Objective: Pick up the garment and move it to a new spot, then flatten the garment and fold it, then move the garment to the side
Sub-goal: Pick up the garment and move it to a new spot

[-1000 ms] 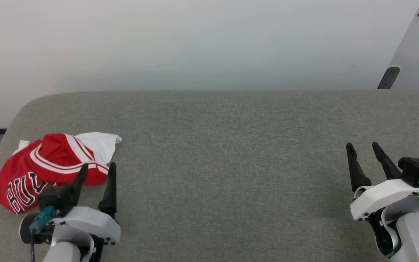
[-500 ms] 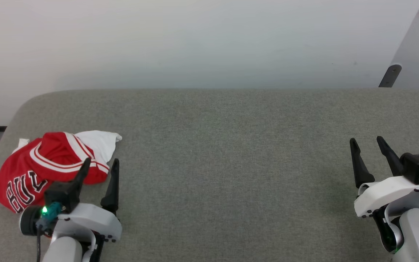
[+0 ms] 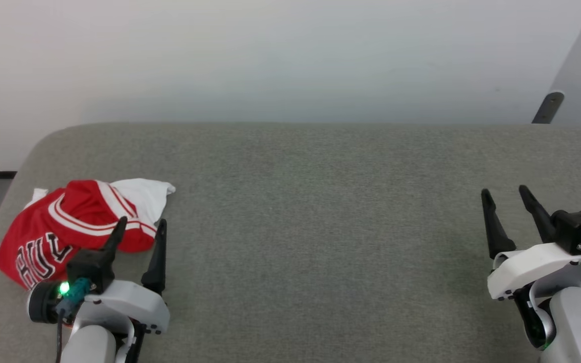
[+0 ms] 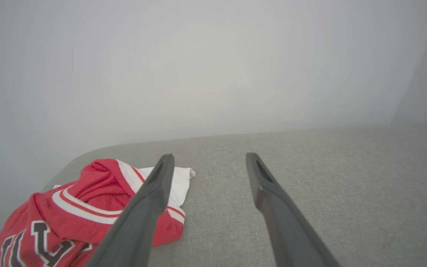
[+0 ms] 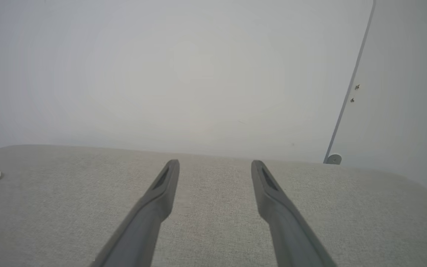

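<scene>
The garment (image 3: 63, 227), soft red cloth with striped trim and block letters, lies crumpled at the lower left of the felt-like grey tabletop (image 3: 321, 227). The left hand (image 3: 142, 221), at the garment's edge, and the right hand (image 3: 503, 190), at lower right, both gape wide and hold nothing.

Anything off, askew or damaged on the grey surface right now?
Only the red soft-fabric shirt with white sleeves: it lies crumpled in a heap near the left end of the grey fabric surface, lettering partly folded under. No damage or spill visible.

The garment (image 3: 48, 227) lies at the surface's (image 3: 321, 227) left end, beside the left claw (image 3: 141, 221).
</scene>
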